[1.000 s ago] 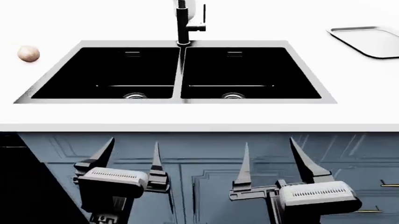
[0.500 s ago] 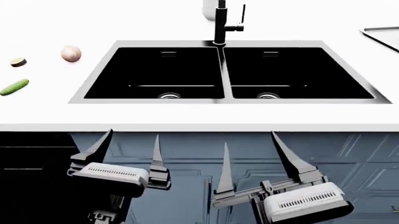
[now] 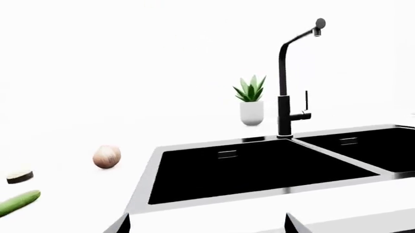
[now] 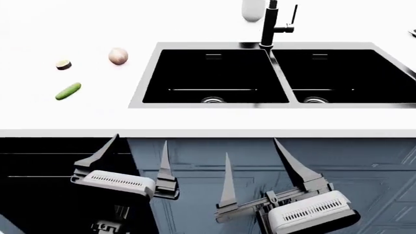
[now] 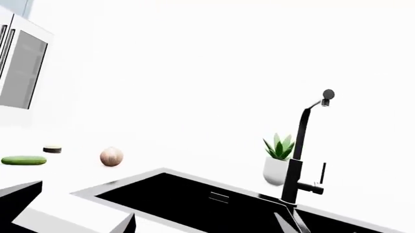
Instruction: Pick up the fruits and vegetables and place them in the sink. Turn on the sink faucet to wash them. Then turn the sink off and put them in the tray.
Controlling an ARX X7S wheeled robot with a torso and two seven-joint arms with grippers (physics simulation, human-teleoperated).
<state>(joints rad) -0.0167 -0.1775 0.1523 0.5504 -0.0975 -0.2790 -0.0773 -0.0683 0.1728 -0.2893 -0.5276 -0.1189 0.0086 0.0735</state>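
Note:
On the white counter left of the sink lie a stubby green cucumber (image 4: 67,91) (image 3: 18,202) (image 5: 24,160) and a round tan onion (image 4: 118,56) (image 3: 107,157) (image 5: 112,157). The black double sink (image 4: 144,78) (image 3: 139,184) has the black faucet (image 4: 270,24) (image 3: 284,97) (image 5: 298,160) behind its divider. Only a sliver of the tray (image 4: 413,32) shows at the right edge. My left gripper (image 4: 140,141) (image 3: 206,223) and right gripper (image 4: 252,147) (image 5: 204,223) hang open and hold nothing. Both are below the counter's front edge, short of the sink.
A small dark-topped slice (image 4: 63,64) (image 3: 19,176) lies beside the cucumber. A white pot with a green plant (image 4: 254,9) (image 3: 251,102) stands behind the faucet. Blue-grey cabinet fronts (image 4: 364,165) lie behind both grippers, and the counter's front edge (image 4: 208,132) runs above them.
The head view has swung left: sink and faucet slid right, the tray nearly left the picture, and the cucumber and onion came well into view. Both grippers stay open; the right one has tilted.

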